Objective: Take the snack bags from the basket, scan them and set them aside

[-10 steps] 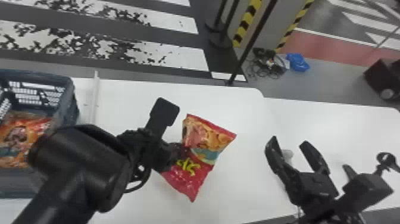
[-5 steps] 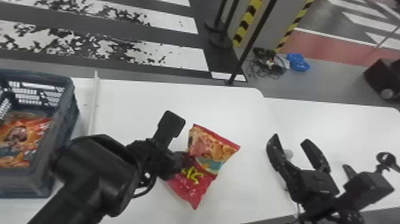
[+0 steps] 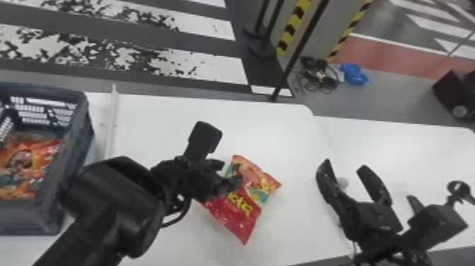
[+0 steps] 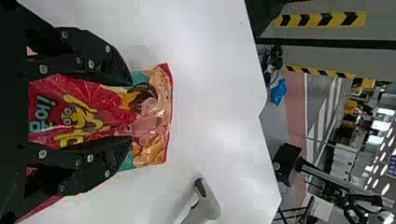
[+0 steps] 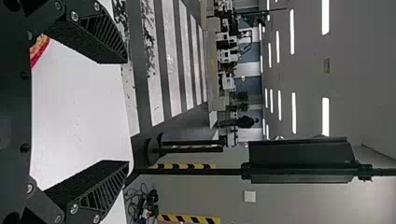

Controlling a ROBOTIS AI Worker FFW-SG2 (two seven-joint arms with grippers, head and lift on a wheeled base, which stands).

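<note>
Left of the left gripper (image 3: pixel 228 175), the plastic basket (image 3: pixel 79 141) holds an orange snack bag (image 3: pixel 26 166). That gripper's fingers pinch the red snack bag (image 3: pixel 236 210), one end jutting past their tips. Apart from them, a handheld scanner (image 4: pixel 209 205) lies on the white table (image 3: pixel 159 116). The right gripper (image 3: pixel 344 168) has its fingers wide apart.

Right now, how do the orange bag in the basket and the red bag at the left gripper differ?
Place: the orange bag is inside the basket; the red bag is over the table.
Hold: no gripper is at the orange bag; the red bag sits between the left gripper's fingers.
Colour: the orange bag looks mostly orange; the red bag has a broad red part.
Shared: printed wrappers with some orange and teal.
</note>
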